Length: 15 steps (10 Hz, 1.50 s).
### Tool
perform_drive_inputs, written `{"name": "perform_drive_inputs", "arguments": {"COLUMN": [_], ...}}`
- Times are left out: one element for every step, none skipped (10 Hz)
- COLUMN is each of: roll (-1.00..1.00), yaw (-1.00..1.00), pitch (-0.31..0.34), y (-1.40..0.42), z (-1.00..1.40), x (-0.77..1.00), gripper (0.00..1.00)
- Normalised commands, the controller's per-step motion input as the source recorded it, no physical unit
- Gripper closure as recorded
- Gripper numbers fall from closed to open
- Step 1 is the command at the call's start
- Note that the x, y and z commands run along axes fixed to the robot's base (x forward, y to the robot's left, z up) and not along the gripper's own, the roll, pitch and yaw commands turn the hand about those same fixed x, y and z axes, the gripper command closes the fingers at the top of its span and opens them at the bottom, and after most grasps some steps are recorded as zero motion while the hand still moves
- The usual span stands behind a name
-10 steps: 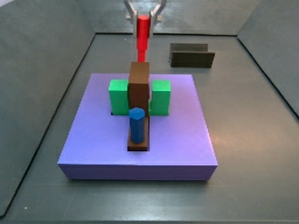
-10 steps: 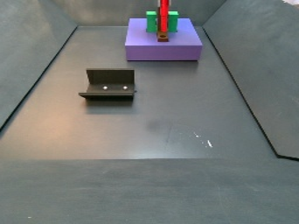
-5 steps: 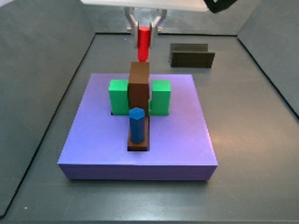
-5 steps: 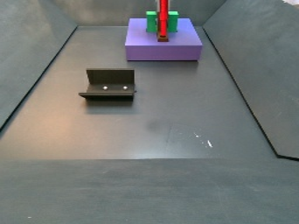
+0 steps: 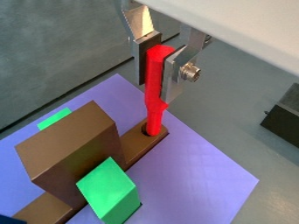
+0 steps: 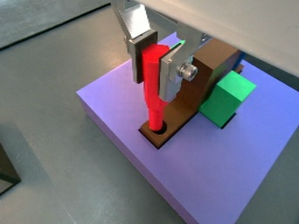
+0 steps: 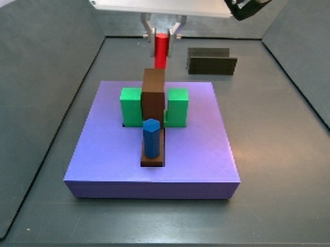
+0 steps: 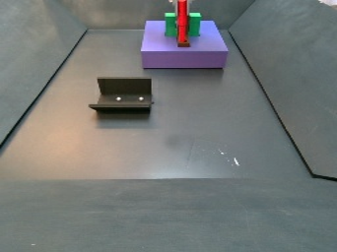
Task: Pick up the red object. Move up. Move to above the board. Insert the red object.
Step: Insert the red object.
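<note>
My gripper (image 5: 159,75) is shut on the red object (image 5: 155,92), a thin bright-red peg held upright between the silver fingers (image 5: 177,77). Its lower tip is right at a round hole in the brown strip (image 5: 153,144) on the lavender board (image 5: 205,179). Both wrist views show this; the gripper (image 6: 159,77), the peg (image 6: 152,96) and the board (image 6: 122,105) also show in the wrist view from another side. In a side view the gripper (image 7: 161,27) holds the peg (image 7: 161,48) behind the brown block (image 7: 154,92) on the board (image 7: 180,154).
A tall brown block (image 5: 70,157) with green blocks (image 5: 107,188) on either side stands on the board. A blue peg (image 7: 151,138) stands in the strip's front end. The dark fixture (image 8: 122,94) stands on the grey floor away from the board (image 8: 184,54).
The gripper has come down with the red peg in it. The peg's lower end has gone down behind the brown block to the strip's hole.
</note>
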Motion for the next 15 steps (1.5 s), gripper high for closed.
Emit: {"name": "perform_drive_inputs", "arguments": {"roll": [0.00,0.00,0.00,0.00,0.00,0.01,0.09,0.17,0.23,0.41,0.50,0.50,0.50,0.50,0.24], "yaw": [0.00,0.00,0.00,0.00,0.00,0.00,0.00,0.00,0.06,0.05,0.00,0.00,-0.04,-0.03,-0.02], "pitch": [-0.043,-0.054,-0.039,-0.037,-0.020,-0.014,-0.026,-0.064,-0.163,-0.100,-0.021,0.009,0.074,0.056,0.000], "y": [-0.01,-0.09,-0.09,-0.06,-0.03,0.00,0.00,0.00,-0.05,-0.09,-0.05,-0.05,0.00,-0.05,-0.11], "z": [-0.05,-0.05,-0.16,-0.19,-0.27,-0.39,-0.44,-0.50,-0.73,-0.50,-0.27,-0.05,0.00,0.00,-0.35], "x": [-0.34,-0.26,0.00,0.00,0.12,0.30,0.27,0.14,-0.06,-0.08,-0.04,-0.05,-0.18,-0.11,0.00], "gripper": [1.00,1.00,1.00,1.00,1.00,1.00,1.00,1.00,1.00,1.00,1.00,1.00,1.00,1.00,1.00]}}
